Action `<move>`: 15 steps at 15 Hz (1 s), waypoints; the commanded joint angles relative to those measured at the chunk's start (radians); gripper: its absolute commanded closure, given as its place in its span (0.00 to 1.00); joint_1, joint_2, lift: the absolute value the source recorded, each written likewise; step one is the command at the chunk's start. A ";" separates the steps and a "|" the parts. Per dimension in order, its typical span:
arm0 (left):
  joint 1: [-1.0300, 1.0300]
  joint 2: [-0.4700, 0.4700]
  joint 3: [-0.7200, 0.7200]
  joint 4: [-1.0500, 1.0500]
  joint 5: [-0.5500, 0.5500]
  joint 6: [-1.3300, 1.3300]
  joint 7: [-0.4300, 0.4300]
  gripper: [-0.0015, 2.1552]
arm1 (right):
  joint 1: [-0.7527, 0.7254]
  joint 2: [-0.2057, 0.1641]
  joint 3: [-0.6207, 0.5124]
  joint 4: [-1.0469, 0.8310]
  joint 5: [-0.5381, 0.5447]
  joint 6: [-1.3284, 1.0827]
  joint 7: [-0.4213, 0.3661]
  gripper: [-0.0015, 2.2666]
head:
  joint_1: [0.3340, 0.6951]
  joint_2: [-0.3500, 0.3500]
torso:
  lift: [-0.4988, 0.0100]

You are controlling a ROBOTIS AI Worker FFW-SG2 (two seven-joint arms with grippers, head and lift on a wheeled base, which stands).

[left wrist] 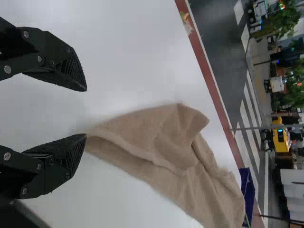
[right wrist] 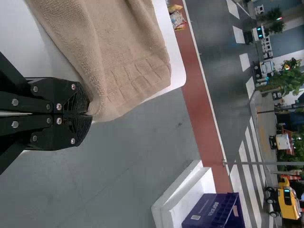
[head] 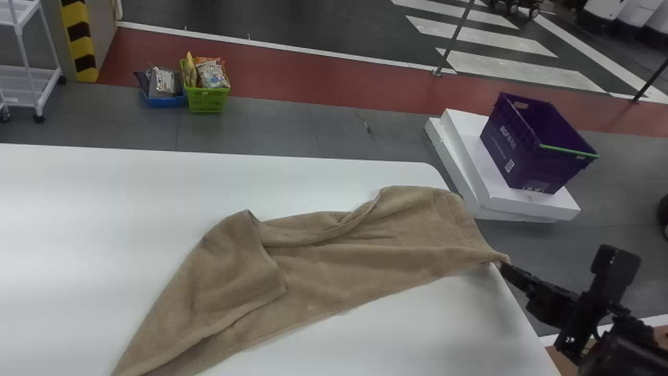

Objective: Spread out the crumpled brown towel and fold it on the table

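In the head view my right gripper (head: 505,267) is just off the table's right edge, at the corner of the brown towel (head: 355,261). The right wrist view shows this gripper (right wrist: 89,114) shut on a corner of the towel (right wrist: 123,61). The towel lies stretched and wrinkled across the table, a flap folded over at its left part and one end running down to the near edge. My left gripper (left wrist: 83,113) stands open in the left wrist view, the tapering end of the towel (left wrist: 156,142) close to one of its fingertips; contact is unclear.
The white table (head: 104,209) ends at the right beside the towel. Past that edge, a purple crate (head: 527,151) sits on white slabs (head: 469,156) on the floor. Beyond the far edge stand a green basket (head: 206,99) and a blue one (head: 165,100) with packages.
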 commanded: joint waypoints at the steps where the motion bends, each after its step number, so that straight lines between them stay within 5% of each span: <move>1: 0.006 0.000 0.004 -0.025 0.051 0.051 -0.022 0.28 | -0.001 -0.001 0.004 0.001 0.000 0.001 0.000 0.72 | 1.00 0.00 | 0.73; 6: -0.024 0.000 -0.070 0.012 0.016 -0.002 0.105 0.28 | 0.005 0.002 0.009 -0.007 -0.008 0.001 0.002 0.72 | 1.00 0.00 | 0.73; 15: -0.063 -0.002 -0.171 0.055 -0.018 0.032 0.180 0.28 | 0.016 0.001 -0.002 -0.011 -0.026 -0.015 0.008 0.72 | 1.00 0.00 | 0.73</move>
